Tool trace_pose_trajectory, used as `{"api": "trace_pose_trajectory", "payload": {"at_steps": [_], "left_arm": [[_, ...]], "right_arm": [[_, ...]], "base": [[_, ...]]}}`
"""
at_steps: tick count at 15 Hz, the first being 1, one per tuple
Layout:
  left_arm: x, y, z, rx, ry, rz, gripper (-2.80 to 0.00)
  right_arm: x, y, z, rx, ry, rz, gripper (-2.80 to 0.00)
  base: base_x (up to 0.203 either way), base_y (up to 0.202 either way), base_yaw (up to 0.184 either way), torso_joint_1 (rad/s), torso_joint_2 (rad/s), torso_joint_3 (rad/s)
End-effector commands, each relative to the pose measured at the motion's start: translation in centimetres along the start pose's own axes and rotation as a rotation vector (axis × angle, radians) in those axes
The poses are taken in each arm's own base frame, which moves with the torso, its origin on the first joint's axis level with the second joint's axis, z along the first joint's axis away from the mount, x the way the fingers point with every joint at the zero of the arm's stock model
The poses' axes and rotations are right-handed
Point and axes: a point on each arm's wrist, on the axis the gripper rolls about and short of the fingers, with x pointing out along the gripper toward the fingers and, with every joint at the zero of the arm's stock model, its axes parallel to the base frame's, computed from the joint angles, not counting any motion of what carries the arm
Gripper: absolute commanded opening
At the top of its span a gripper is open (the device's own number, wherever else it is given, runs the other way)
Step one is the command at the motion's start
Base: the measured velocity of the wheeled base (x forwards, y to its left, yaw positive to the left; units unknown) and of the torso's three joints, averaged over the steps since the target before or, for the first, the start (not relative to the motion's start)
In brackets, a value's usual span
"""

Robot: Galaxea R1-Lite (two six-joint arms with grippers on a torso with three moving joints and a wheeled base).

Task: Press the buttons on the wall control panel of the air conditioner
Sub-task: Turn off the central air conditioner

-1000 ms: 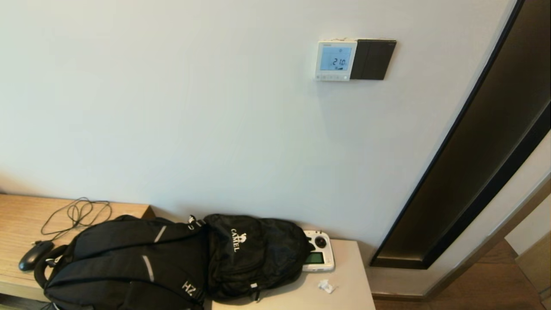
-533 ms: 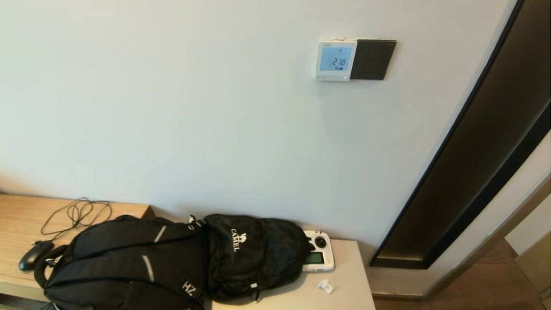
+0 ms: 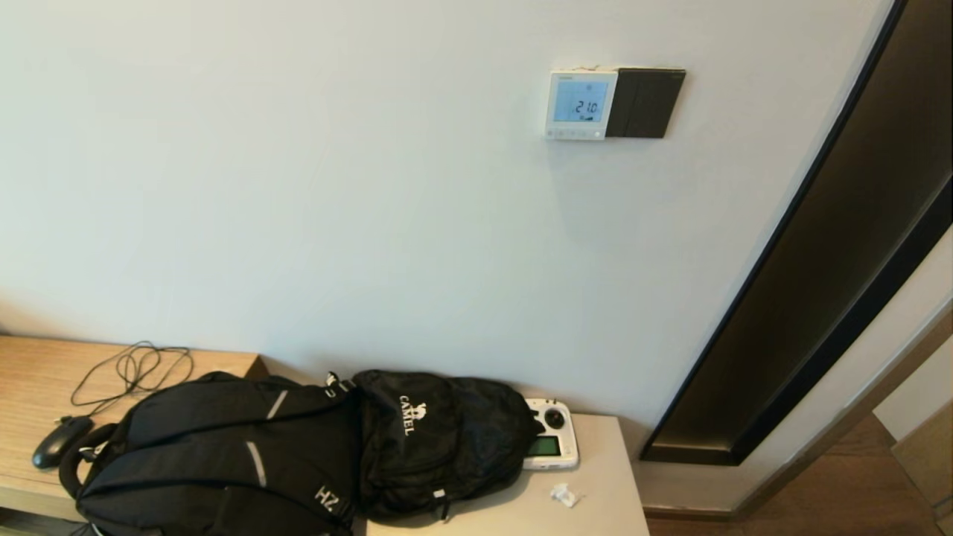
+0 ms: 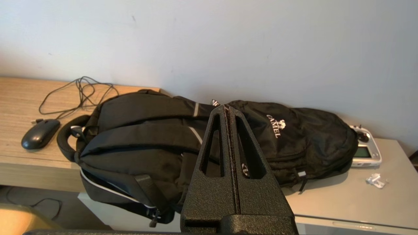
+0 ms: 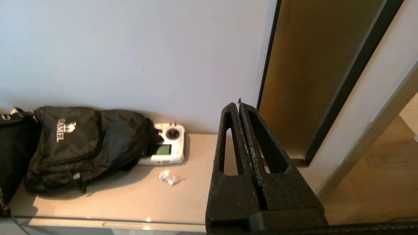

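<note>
White plastic thermostat, the air conditioner's wall control panel [image 3: 581, 104], mounted high at about 1 o'clock in the head view, flush beside a black plate [image 3: 645, 103], presumably at standing reach. Buttons [image 3: 573, 134] strung along its bottom edge, untouched. Neither arm visible from the head, so both low and well short of it. Left gripper [image 4: 227, 112] clenched on nothing, aimed over two black backpacks [image 4: 169, 143]; right gripper [image 5: 239, 107] likewise pinched closed, empty, above the grey cabinet top [image 5: 137, 195] near a white handheld controller [image 5: 164, 148]. Closed tips probably suited to poking.
</note>
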Motion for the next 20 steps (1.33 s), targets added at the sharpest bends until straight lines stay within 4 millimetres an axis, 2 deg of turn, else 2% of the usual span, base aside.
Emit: {"api": "trace_pose_trajectory", "payload": {"at_steps": [1,3,6,8,11,15,17,20], "left_arm": [[0.0,0.0,0.0,0.0,-0.002,0.0,-2.8],[0.0,0.0,0.0,0.0,-0.001,0.001,-2.8],[0.0,0.0,0.0,0.0,-0.001,0.001,-2.8],[0.0,0.0,0.0,0.0,-0.001,0.0,-2.8],[0.0,0.0,0.0,0.0,-0.001,0.001,-2.8],[0.0,0.0,0.0,0.0,-0.001,0.0,-2.8],[0.0,0.0,0.0,0.0,-0.002,0.0,-2.8],[0.0,0.0,0.0,0.0,-0.001,0.001,-2.8]], "right_arm": [[-0.5,-0.1,1.8,-0.004,-0.063,-0.002,-2.8],[-1.2,-0.3,4.8,-0.006,-0.113,-0.002,-2.8],[-1.0,-0.7,10.2,-0.006,-0.145,-0.003,-2.8],[0.5,-0.8,13.5,-0.004,-0.151,-0.015,-2.8],[4.5,-1.3,17.6,-0.005,-0.177,-0.041,-2.8],[10.3,-2.2,21.1,0.007,-0.189,-0.064,-2.8],[13.3,-2.6,21.9,0.029,-0.153,-0.075,-2.8],[18.6,-2.8,21.6,0.05,-0.057,-0.108,-2.8]], "base": [[0.0,0.0,0.0,0.0,0.0,0.0],[0.0,0.0,0.0,0.0,0.0,0.0],[0.0,0.0,0.0,0.0,0.0,0.0],[0.0,0.0,0.0,0.0,0.0,0.0],[0.0,0.0,0.0,0.0,0.0,0.0],[0.0,0.0,0.0,0.0,0.0,0.0],[0.0,0.0,0.0,0.0,0.0,0.0],[0.0,0.0,0.0,0.0,0.0,0.0]]}}
